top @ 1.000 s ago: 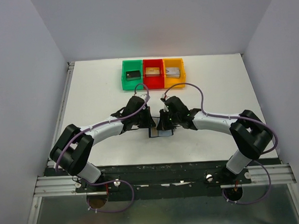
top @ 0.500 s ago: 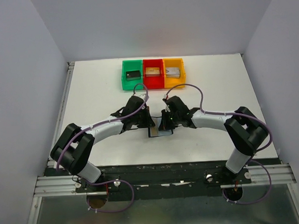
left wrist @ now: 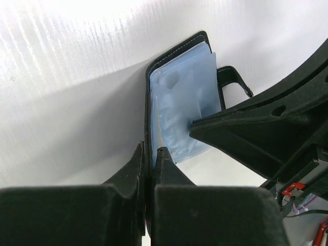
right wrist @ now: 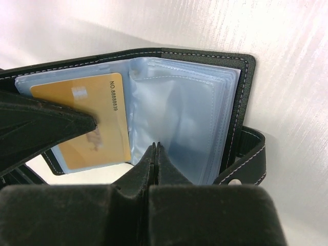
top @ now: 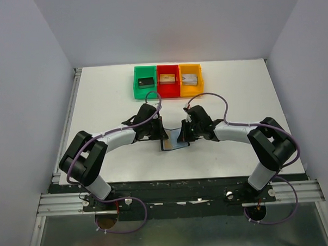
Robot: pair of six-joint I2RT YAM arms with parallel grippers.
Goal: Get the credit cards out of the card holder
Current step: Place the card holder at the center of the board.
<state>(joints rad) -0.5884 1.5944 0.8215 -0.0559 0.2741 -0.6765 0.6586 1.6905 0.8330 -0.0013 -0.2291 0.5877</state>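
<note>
The black card holder (top: pixel 173 143) lies open on the table between both arms. My left gripper (left wrist: pixel 149 152) is shut on the edge of its black cover (left wrist: pixel 148 97). My right gripper (right wrist: pixel 156 148) is shut, its tips pinching the lower edge of the bluish clear pockets (right wrist: pixel 179 118). A tan-gold credit card (right wrist: pixel 87 123) sits in the left pocket, partly behind the left gripper's finger (right wrist: pixel 46 128). The other cards are hidden. In the top view the left gripper (top: pixel 162 137) and right gripper (top: pixel 182 137) flank the holder.
A green bin (top: pixel 146 91), a red bin (top: pixel 168 90) and an orange bin (top: pixel 191 89) stand in a row at the back, each with a blocky item inside. The holder's strap (right wrist: pixel 246 159) with a snap sticks out on the right.
The two grippers have drawn slightly apart and the holder lies more open, with the tan card now showing from above.
</note>
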